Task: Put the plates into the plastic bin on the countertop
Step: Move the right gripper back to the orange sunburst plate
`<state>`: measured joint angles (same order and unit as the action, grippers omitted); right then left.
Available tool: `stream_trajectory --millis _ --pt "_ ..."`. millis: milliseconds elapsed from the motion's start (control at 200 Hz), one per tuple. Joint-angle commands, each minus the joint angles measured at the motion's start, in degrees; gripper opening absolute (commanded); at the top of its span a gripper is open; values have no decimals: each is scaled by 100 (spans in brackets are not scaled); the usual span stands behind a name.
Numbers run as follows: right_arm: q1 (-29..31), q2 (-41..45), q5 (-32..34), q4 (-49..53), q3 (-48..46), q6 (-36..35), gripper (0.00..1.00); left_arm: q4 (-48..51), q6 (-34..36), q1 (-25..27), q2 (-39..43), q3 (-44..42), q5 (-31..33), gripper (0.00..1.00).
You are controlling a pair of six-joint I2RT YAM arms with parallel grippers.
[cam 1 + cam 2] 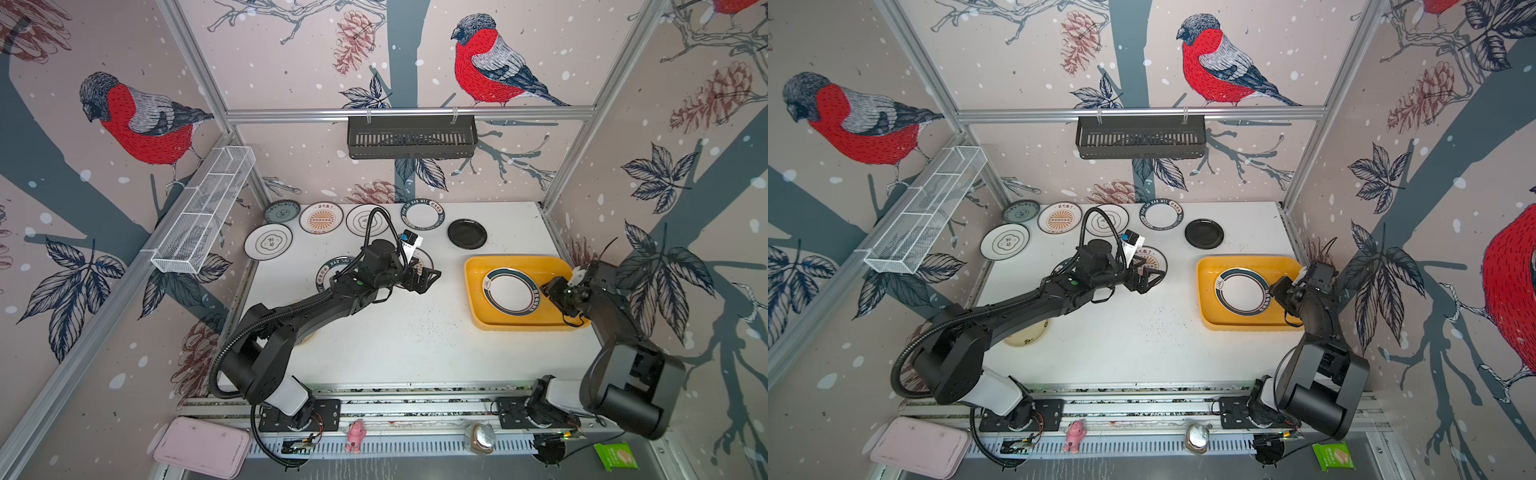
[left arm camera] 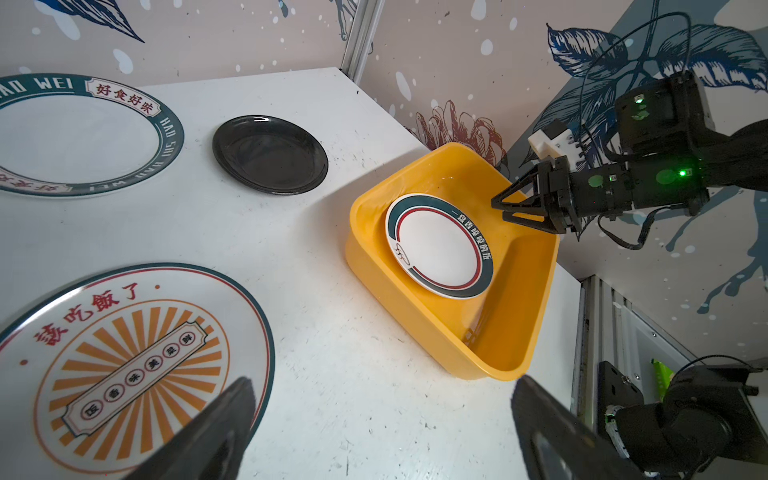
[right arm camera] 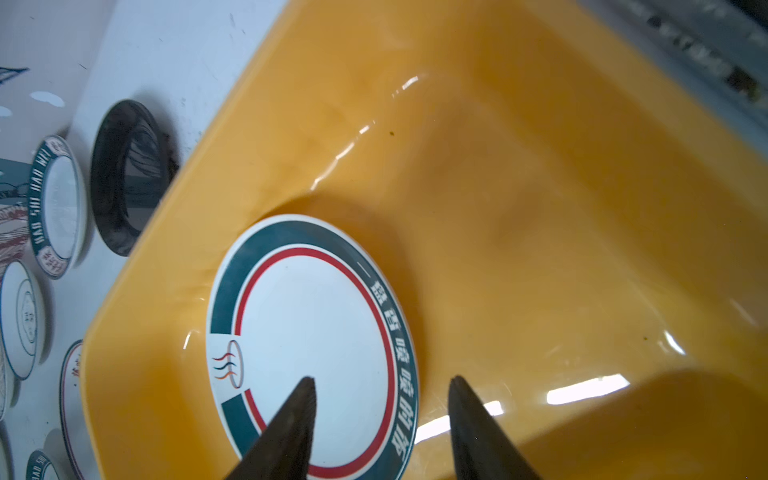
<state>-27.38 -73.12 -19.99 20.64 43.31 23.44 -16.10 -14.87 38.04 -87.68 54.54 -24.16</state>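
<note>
In both top views: one lettered plate (image 1: 509, 289) delivered, flat in plastic bin (image 1: 476, 299) just ahead of right claw (image 1: 545, 287); roughly nine plates (image 1: 467, 233) left on counter (image 1: 415, 340) around left claw (image 1: 430, 280).
Left wrist: left claw spread wide, empty, beside sunburst plate (image 2: 124, 365).
Right wrist: right claw parted, gripping nothing.

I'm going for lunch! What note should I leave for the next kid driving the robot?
Left tool: open, empty, by a sunburst plate in the middle of the countertop.
Right tool: open, over the yellow bin, gripping nothing.
Done: one teal-rimmed plate lies in the bin.
To do: about nine more on the countertop, such as the black plate near the bin and a cream plate under the left arm.
</note>
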Motion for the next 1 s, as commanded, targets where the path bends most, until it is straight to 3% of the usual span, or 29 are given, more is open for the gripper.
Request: stream_trajectory --millis 0,190,385,520,745,876,991 --pt "13 463 166 -102 46 234 59 -262 -160 -53 168 -90 -50 96" --pt "231 1252 244 -185 67 521 72 -251 -439 -284 461 -321 -70 96" --pt "1105 1890 676 98 301 809 100 443 -624 -411 1107 -415 400 96" --pt "2345 2119 1180 -181 321 1365 100 1469 -658 -507 1692 -229 1089 97" --pt "4374 1696 2105 -938 607 1997 100 2649 -286 -708 2628 -46 2015 96" --pt "5165 1053 2483 -1108 947 2091 100 2822 -264 -849 2877 -122 2289 96" --pt "5541 373 2376 -1453 1086 2161 100 2792 -339 -1151 3034 -171 2333 97"
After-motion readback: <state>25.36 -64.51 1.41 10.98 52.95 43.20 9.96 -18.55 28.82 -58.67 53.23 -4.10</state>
